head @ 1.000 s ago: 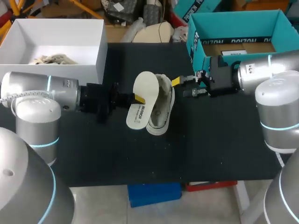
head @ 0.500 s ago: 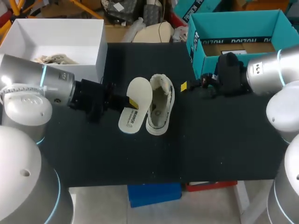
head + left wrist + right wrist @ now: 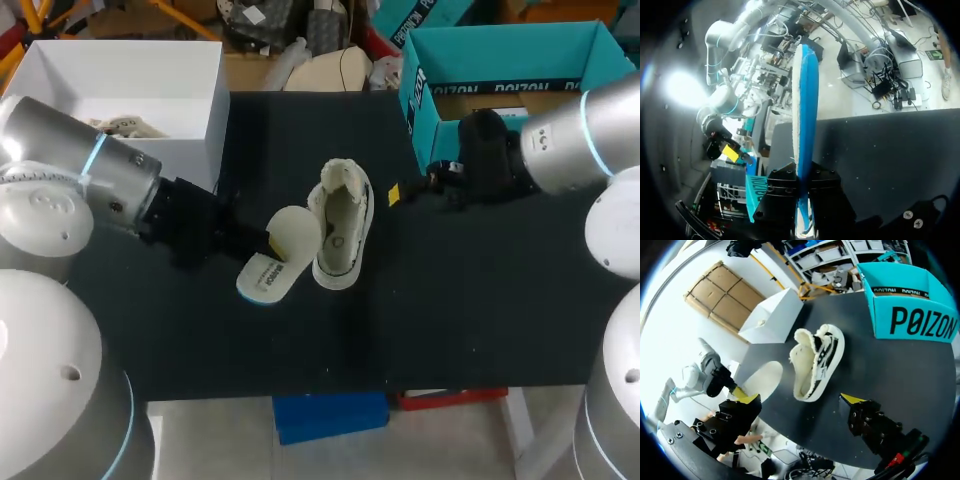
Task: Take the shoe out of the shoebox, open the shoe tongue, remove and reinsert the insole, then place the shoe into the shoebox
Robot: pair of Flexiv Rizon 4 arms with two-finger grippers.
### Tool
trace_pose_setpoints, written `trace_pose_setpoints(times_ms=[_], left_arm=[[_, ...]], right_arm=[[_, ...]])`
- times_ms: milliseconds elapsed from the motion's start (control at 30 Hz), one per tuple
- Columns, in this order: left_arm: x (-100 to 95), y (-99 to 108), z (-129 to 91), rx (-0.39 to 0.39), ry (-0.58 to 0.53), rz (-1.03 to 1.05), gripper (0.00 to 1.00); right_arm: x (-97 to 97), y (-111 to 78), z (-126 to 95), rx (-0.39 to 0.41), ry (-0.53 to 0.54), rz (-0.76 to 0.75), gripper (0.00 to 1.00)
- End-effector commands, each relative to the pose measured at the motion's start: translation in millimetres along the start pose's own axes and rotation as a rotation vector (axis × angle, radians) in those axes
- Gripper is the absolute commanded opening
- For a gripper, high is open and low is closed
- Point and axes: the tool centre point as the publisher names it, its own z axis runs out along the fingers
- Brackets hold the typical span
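The white fluffy shoe [image 3: 340, 232] lies opened up in the middle of the black tabletop [image 3: 450, 300], and its cream, blue-backed insole [image 3: 272, 258] is out — pinched in the left gripper [image 3: 802, 187] just beside it. The right gripper [image 3: 800, 398] hangs with fingers spread near the teal cardboard shoebox [image 3: 430, 110] at the far right corner — I think putting both back is what's left.

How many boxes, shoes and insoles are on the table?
Boxes: 2, a white box and a teal box
Shoes: 1, the shoe
Insoles: 1, the insole, out of the shoe
Total: 4
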Motion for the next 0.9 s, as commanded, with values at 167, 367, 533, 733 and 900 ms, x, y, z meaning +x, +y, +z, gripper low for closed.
trace_pose_setpoints(times_ms=[167, 367, 533, 733, 900], left_arm=[[-3.9, -8, 0, 0.057, 0.134, -0.014, 0.00], [0.3, -12, 13, 0.118, 0.230, -0.002, 0.00], [7.1, -5, 27, 0.133, 0.290, 0.002, 0.00], [15.4, 12, 42, 0.125, 0.329, 0.003, 0.00], [18.2, 28, 53, 0.114, 0.352, 0.019, 0.00]], right_arm=[[3.2, -17.5, -32, -0.036, -0.078, 0.041, 1.00], [3.2, -17.5, -32, -0.036, -0.078, 0.041, 1.00], [3.2, -17.5, -32, -0.036, -0.078, 0.041, 1.00], [3.2, -17.5, -32, -0.036, -0.078, 0.041, 1.00], [3.2, -17.5, -32, -0.036, -0.078, 0.041, 1.00]])
